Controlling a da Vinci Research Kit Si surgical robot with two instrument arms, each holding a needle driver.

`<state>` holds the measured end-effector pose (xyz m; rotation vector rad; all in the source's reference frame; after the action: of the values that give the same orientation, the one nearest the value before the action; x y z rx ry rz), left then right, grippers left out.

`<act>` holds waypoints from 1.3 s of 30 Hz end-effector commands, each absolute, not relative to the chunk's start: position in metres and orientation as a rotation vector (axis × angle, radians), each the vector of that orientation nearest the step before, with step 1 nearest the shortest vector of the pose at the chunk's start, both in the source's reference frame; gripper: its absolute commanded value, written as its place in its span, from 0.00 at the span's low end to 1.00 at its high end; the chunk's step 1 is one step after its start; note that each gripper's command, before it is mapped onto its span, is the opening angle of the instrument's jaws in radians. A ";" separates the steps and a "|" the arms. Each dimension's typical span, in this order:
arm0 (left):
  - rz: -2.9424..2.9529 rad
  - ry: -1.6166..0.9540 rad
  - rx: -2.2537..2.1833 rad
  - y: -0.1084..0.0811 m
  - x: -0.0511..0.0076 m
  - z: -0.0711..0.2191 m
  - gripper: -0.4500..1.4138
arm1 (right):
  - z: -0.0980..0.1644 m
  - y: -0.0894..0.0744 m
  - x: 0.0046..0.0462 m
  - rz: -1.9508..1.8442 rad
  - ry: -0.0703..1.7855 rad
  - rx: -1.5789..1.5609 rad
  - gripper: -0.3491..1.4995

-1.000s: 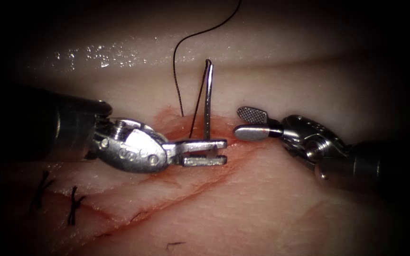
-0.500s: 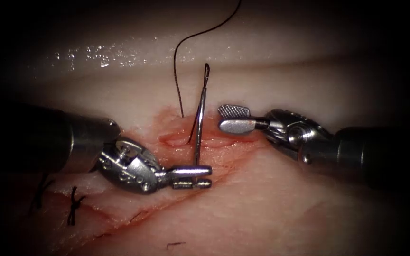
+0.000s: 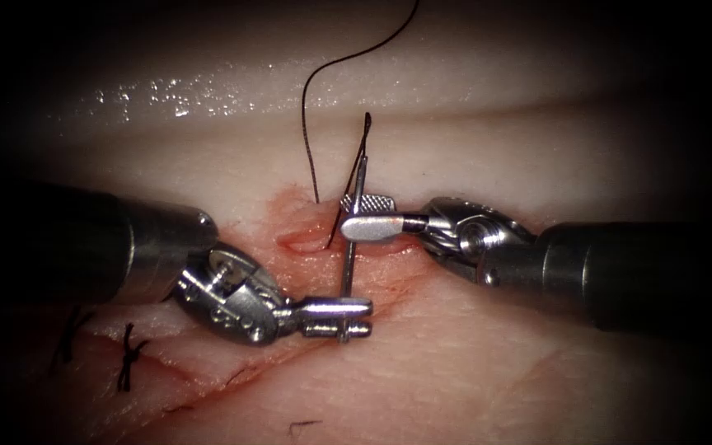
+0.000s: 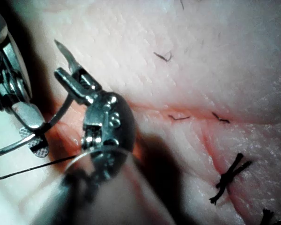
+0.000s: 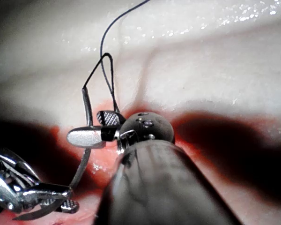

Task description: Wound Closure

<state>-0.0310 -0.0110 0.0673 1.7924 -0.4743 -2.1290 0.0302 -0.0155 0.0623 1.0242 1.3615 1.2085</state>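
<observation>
Left gripper (image 3: 346, 317) clamps the needle (image 3: 354, 216) near its point, clear of the tissue (image 3: 488, 363); right gripper (image 3: 362, 216), jaws parted, straddles its shaft. Releasing early could drop it.

Curved needle (image 3: 350, 239) held free of the tissue (image 3: 496, 371), standing near upright over the reddened cut (image 3: 306, 241). Gripped near its pointed end by left tool (image 3: 341, 317), jaws closed across it; point projecting just past the jaws (image 4: 61, 47). Right tool (image 3: 354, 216) astride the shaft nearer the eye end, jaws parted (image 5: 94, 126). Dark thread (image 3: 315, 99) bending over from the eye end and dropping into the cut, another stretch arcing upward from the skin above the cut. Two tied stitches (image 3: 129, 358) on the cut to the left.
</observation>
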 end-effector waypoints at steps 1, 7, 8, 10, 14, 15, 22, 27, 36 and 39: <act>-2.128 -0.473 1.794 -0.011 -0.0316 0.068 0.00 | 0.063 -0.016 0.0314 1.201 1.358 1.028 0.72; -2.128 -0.474 1.794 -0.011 -0.0316 0.068 0.00 | 0.063 -0.016 0.0316 1.197 1.345 1.024 0.62; -2.128 -0.474 1.794 -0.011 -0.0316 0.068 0.00 | 0.063 -0.016 0.0316 1.195 1.339 1.024 0.52; -2.128 -0.474 1.794 -0.011 -0.0316 0.068 0.00 | 0.063 -0.016 0.0316 1.200 1.291 1.008 0.00; -2.128 -0.477 1.796 -0.011 -0.0317 0.068 0.00 | 0.063 -0.016 0.0316 1.272 1.263 0.966 0.00; -2.129 -0.472 1.790 -0.011 -0.0317 0.068 0.00 | 0.063 -0.016 0.0316 1.275 1.263 0.962 0.00; -2.335 -0.228 1.891 -0.011 -0.0318 0.067 0.83 | 0.064 -0.015 0.0314 1.292 1.292 0.912 0.00; -2.558 0.060 2.020 -0.011 -0.0311 0.067 0.73 | 0.064 -0.014 0.0303 1.234 1.356 0.773 0.00; -2.727 0.515 1.972 -0.010 -0.0285 0.068 0.19 | 0.065 -0.013 0.0292 1.118 1.441 0.594 0.00; -2.775 0.593 1.916 -0.009 -0.0283 0.070 0.08 | 0.065 -0.013 0.0292 1.073 1.455 0.546 0.00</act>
<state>-0.0276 -0.0091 0.0697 1.9030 0.6201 -2.7936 0.0284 -0.0126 0.0645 0.5377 1.4560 1.0641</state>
